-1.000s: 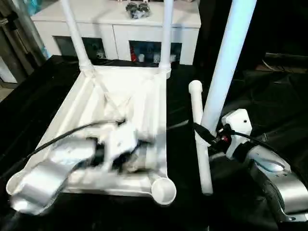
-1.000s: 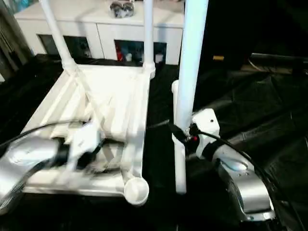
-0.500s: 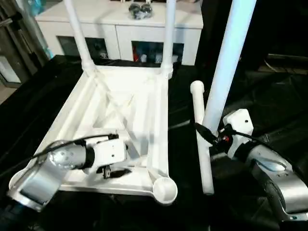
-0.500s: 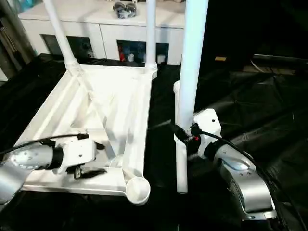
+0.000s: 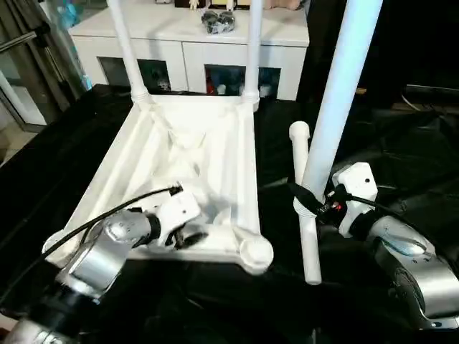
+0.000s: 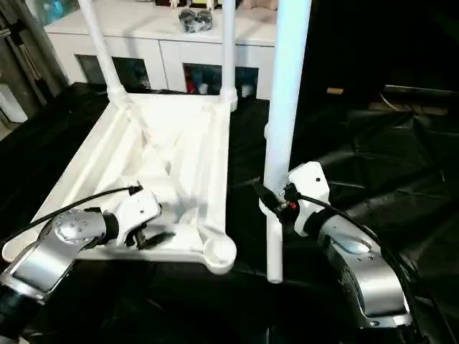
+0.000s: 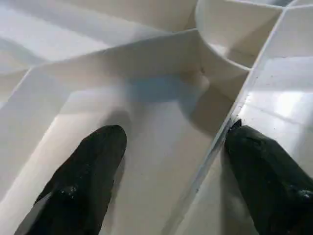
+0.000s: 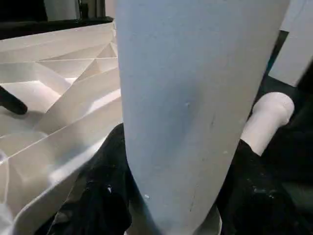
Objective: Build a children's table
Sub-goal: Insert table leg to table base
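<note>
Upside-down tabletop, one leg held

Centrally, the tabletop point(image 5: 193, 165) lies ribs-up on black sheeting point(image 5: 401, 158), two legs point(image 5: 252, 50) socketed at 12 o'clock. Right gripper point(image 5: 310, 208) clamps an upright leg point(image 5: 333, 107); a loose leg point(image 5: 305, 215) lies beside it. Left gripper point(image 7: 171, 161), fingers point(image 7: 88, 181) apart, straddles a rib.

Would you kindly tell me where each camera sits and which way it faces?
Head views: forward and down over both silver forearms at the upturned tabletop.
Left wrist view: along the left end effector into the tabletop's ribs, one finger either side of a rib.
Right wrist view: along the right end effector, shut on an upright leg.
Shared: tabletop.
</note>
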